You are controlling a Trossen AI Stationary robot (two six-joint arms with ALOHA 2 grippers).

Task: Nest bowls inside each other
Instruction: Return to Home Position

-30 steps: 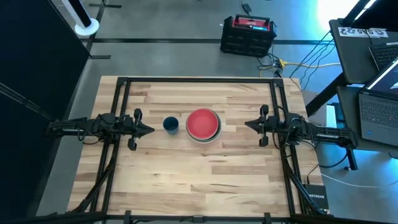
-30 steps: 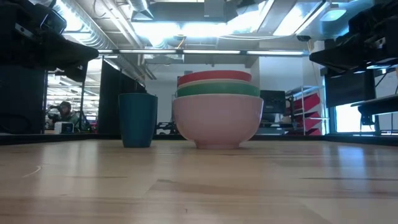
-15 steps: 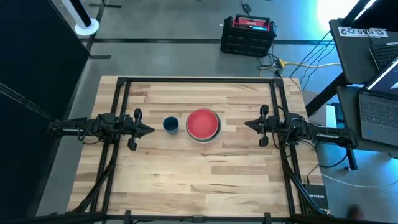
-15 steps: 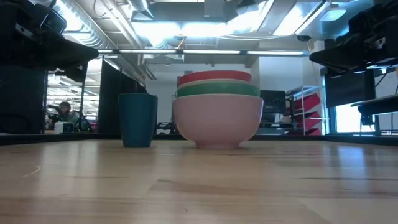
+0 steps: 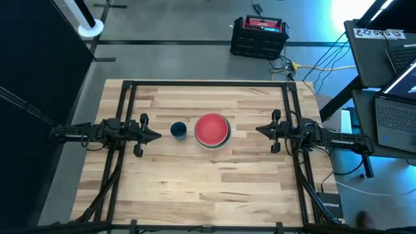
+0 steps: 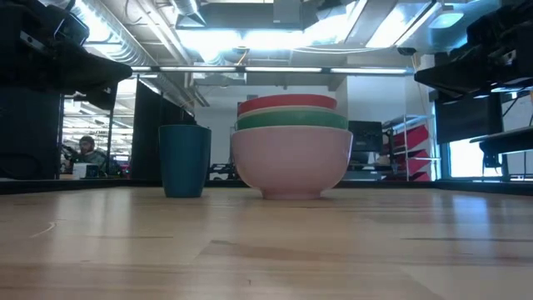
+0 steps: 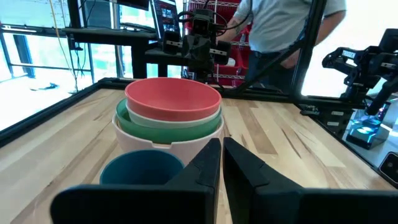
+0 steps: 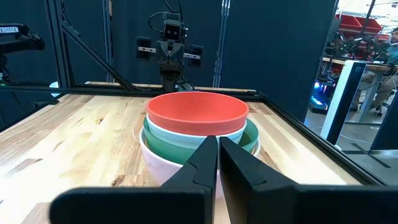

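Observation:
Several bowls (image 5: 212, 130) stand nested in one stack at the table's middle. The red one (image 8: 198, 112) is on top, a pale one and a green one (image 6: 291, 120) sit under it, and a pinkish-white one (image 6: 291, 162) is at the bottom. My left gripper (image 5: 156, 136) hovers shut to the left of the stack, beyond a cup, holding nothing. My right gripper (image 5: 259, 130) hovers shut to the right of the stack, also holding nothing. Each wrist view shows its own gripper, left (image 7: 221, 144) and right (image 8: 217, 140), pointing at the stack from a short distance.
A teal cup (image 5: 179, 130) stands upright just left of the stack, between it and the left gripper. Black frame rails (image 5: 127, 97) run along the table's sides and back. A person (image 7: 280, 25) stands beyond the table's right side. Laptops (image 5: 396, 117) sit on a desk at the right.

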